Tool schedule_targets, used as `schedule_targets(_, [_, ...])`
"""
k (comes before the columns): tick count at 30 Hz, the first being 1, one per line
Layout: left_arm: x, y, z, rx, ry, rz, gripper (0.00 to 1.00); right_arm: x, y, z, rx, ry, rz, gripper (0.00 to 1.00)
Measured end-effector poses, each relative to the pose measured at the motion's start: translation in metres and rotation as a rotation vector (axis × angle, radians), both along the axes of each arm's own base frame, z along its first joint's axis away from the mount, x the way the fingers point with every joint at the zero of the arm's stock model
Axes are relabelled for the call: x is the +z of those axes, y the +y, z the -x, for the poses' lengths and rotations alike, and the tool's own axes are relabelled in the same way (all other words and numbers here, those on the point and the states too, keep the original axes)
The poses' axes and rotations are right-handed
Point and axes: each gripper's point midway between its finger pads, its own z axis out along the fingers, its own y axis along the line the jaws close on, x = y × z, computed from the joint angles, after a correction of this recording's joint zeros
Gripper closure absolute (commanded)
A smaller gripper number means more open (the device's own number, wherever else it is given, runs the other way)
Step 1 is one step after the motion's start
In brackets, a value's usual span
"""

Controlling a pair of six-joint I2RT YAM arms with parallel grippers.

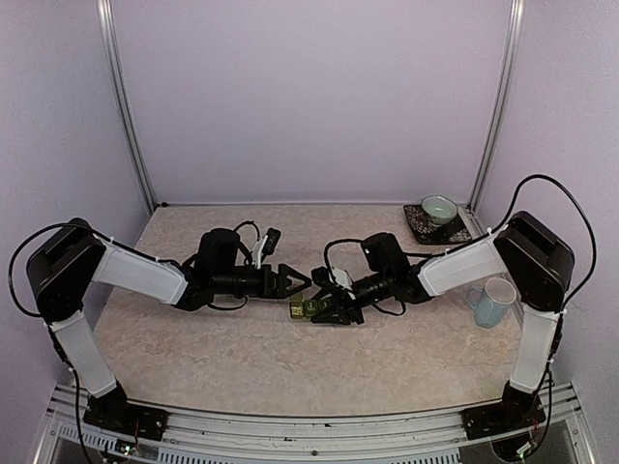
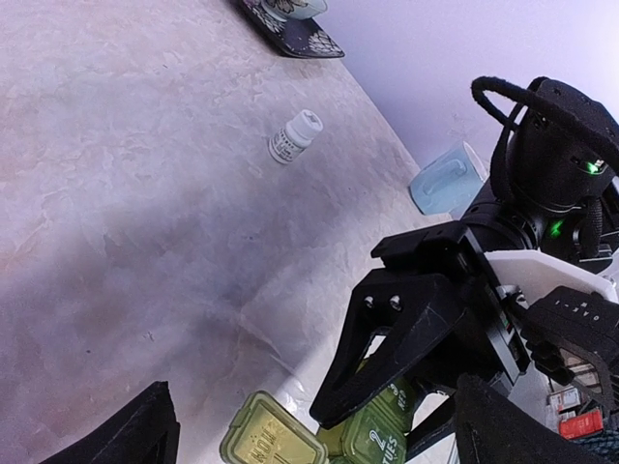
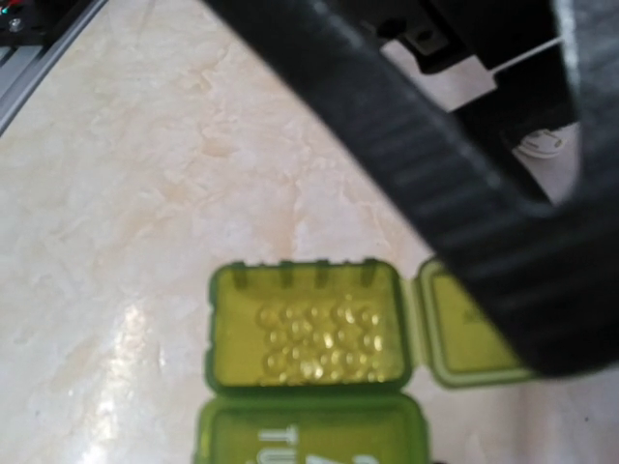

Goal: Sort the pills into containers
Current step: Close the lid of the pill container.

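Left pincer (image 1: 300, 281) wide open, beside dark green plastic three-compartment strip (image 1: 308, 307) (TUES on one lid); right pincer (image 1: 329, 305) narrow over it, cannot tell if holding

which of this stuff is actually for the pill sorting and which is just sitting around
For the job:
- green containers, the joined lidded strip
- small white bottle, probably the pill supply

Just lying about:
- pale blue mug
- green bowl on its dark saucer
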Motion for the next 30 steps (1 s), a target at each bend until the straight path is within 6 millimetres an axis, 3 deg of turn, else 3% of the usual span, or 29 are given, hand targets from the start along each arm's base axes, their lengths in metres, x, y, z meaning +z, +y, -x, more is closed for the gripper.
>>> schedule_targets(6, [0.000, -0.001, 0.001, -0.004, 0.003, 0.002, 0.04, 0.000, 0.000, 0.000, 0.000, 0.001, 0.000, 0.71])
schedule_targets(12, [0.006, -0.013, 0.017, -0.077, -0.010, 0.024, 0.04, 0.000, 0.000, 0.000, 0.001, 0.002, 0.001, 0.72])
schedule_targets(20, [0.036, -0.018, 0.036, -0.152, -0.081, 0.089, 0.04, 0.003, 0.001, -0.003, -0.004, 0.024, -0.008, 0.73])
schedule_targets(30, [0.039, -0.022, 0.046, -0.186, -0.094, 0.095, 0.05, 0.007, 0.002, -0.013, -0.045, 0.058, 0.001, 0.78])
